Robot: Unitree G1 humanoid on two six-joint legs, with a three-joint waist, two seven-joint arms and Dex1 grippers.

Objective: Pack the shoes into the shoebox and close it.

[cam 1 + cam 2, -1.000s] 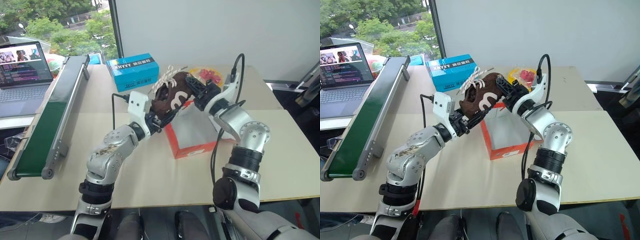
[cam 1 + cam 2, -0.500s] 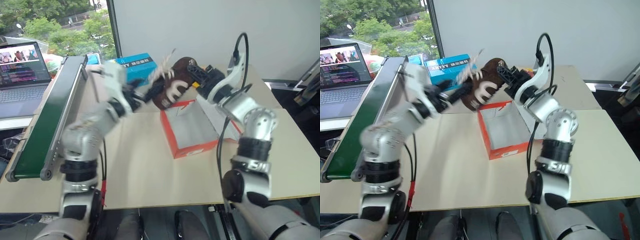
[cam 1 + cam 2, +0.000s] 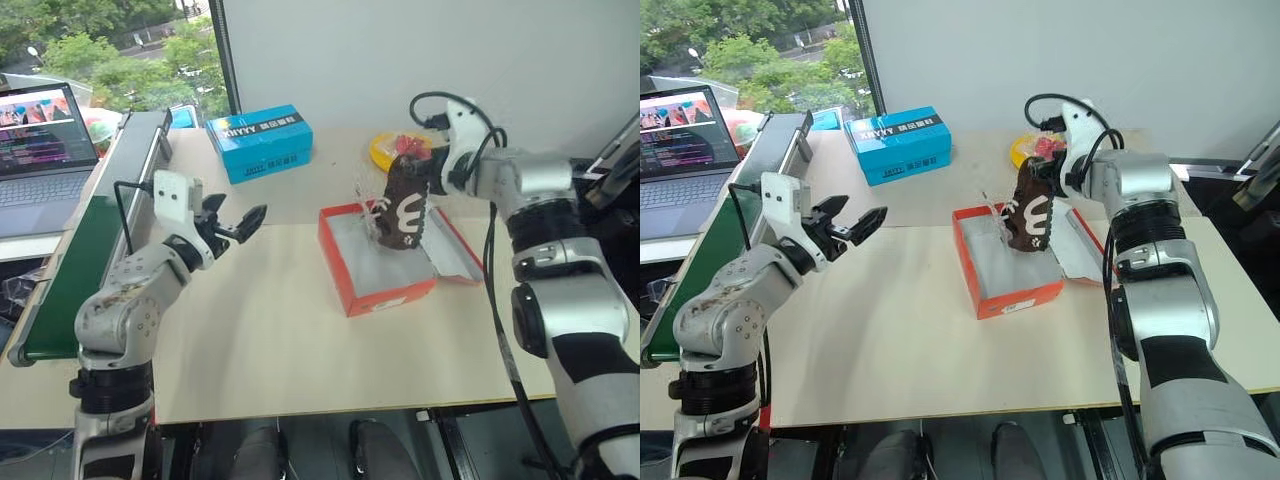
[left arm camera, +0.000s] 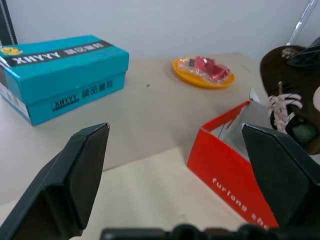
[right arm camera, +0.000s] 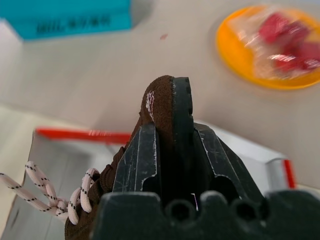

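Note:
A dark brown shoe [image 3: 404, 207] with cream laces hangs heel-down over the open orange-red shoebox [image 3: 390, 298], its lower end dipping into the white interior. My right gripper [image 3: 420, 180] is shut on the shoe's toe; in the right wrist view the fingers [image 5: 137, 160] clamp the toe [image 5: 167, 112] from both sides. The box's lid [image 3: 456, 250] lies folded out flat to the right. My left gripper [image 3: 236, 222] is open and empty, hovering above the table well left of the box. The left wrist view looks past its spread fingers [image 4: 75, 175] at the box [image 4: 225, 160].
A blue box with white lettering [image 3: 258, 142] sits at the back of the table. An orange plate with red packets [image 3: 385, 150] lies behind the shoebox. A green conveyor [image 3: 75, 260] runs along the left edge, with a laptop [image 3: 40, 150] beyond it.
My left gripper let go of the shoe, opened wide and swung away to the left. My right gripper rolled the shoe heel-down and carried it right, over the box.

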